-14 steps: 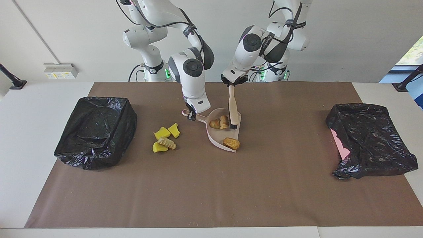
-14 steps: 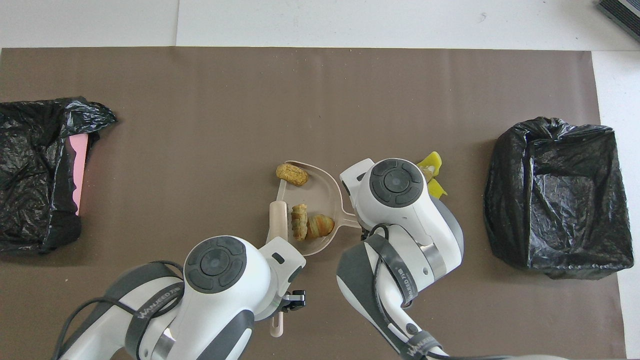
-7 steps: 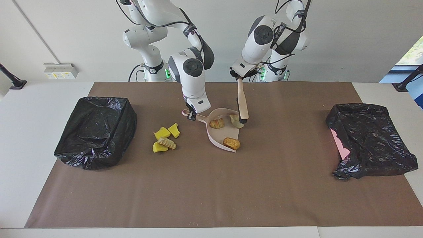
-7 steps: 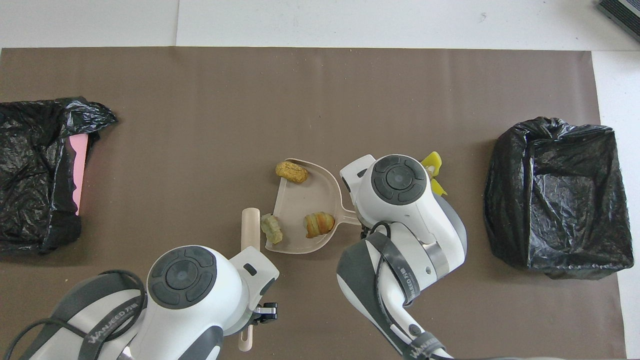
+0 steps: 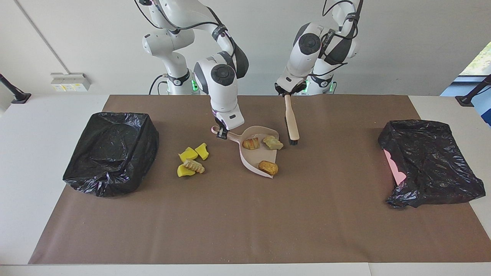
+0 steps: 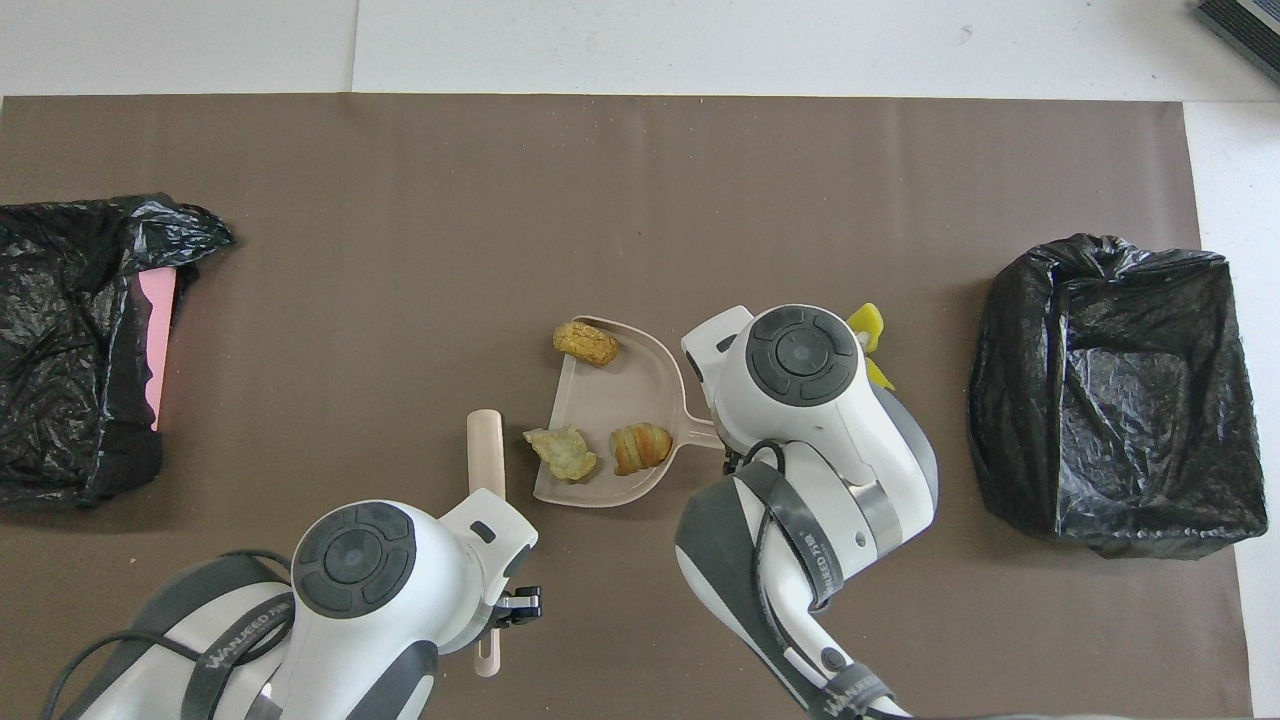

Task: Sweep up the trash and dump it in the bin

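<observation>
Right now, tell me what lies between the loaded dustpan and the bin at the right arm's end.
Four unswept pieces of trash lie on the mat between the dustpan and that bin. Slid along the mat, the dustpan would likely push into them; lifted, nothing visible blocks it.

Bright, even daylight, perhaps from a window; soft shadows, sharp focus throughout.

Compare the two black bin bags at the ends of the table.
The bag at the right arm's end is spread over a boxy bin, its mouth open upward; the bag at the left arm's end lies slumped and crumpled. The left-end bag shows a pink strip at its edge; the right-end bag shows none. Both are glossy black plastic, lie on the brown mat, and neither gripper touches them.
</observation>
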You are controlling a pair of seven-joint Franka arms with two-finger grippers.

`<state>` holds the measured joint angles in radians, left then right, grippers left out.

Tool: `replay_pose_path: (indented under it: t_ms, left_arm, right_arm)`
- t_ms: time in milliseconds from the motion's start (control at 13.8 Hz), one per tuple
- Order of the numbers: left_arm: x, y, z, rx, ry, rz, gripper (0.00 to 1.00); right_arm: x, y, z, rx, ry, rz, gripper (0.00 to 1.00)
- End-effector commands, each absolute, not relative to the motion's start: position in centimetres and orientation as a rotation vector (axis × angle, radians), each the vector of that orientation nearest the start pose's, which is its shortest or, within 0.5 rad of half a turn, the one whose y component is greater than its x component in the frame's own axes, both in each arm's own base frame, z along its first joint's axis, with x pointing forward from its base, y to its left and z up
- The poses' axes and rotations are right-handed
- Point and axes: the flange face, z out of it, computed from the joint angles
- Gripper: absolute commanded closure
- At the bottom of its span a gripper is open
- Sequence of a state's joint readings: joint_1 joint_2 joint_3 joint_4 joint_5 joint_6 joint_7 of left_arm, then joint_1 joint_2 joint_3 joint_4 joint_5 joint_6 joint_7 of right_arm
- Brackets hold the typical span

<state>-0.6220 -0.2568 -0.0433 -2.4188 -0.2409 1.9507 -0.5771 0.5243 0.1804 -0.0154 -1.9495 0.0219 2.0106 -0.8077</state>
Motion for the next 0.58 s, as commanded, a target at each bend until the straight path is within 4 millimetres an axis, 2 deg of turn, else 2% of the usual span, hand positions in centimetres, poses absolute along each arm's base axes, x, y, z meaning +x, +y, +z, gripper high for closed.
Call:
replay_pose_path:
  t_ms: [0,145,361,506]
  left_arm:
    - [32.0,-29.9,39.0,-3.232,0.043,0.462,1.0]
    - [31.2,-31.7,39.5,-3.256,0.141,0.423,1.0]
    - [32.6,-34.8,41.1,-3.287,0.158,0.376,1.0]
    - [33.2,-34.8,42.5,-3.3,0.114,0.368,1.0]
  right_arm:
    - [50.2,28.0,37.2,-2.433,-1.919,0.176,1.0]
    - [50.2,28.1,37.2,-2.441,-1.912,0.167,1.0]
    - [50.2,28.2,37.2,-2.439,-1.914,0.169,1.0]
    - [50.3,28.2,37.2,-2.438,-1.913,0.174,1.0]
